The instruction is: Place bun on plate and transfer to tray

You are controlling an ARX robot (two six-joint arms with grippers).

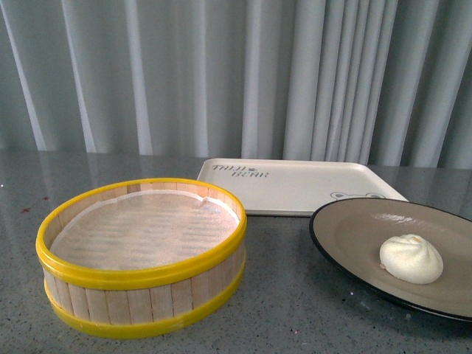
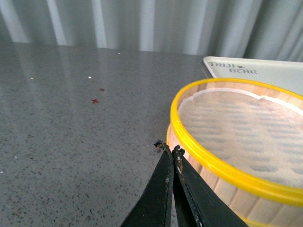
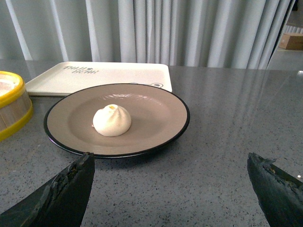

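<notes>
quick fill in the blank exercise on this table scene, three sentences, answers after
1. The bun lies on the plate, whose rim is ____.
2. The steamer basket has a ____ rim and no bun inside.
3. The left gripper is shut, while the right gripper is ____.

Missing words: black; yellow; open

Front view: the plate runs off the right edge, and its rim hides part of the tray's bear drawing. I cannot read the blurred lettering. My left wrist camera crops the steamer basket.
</notes>
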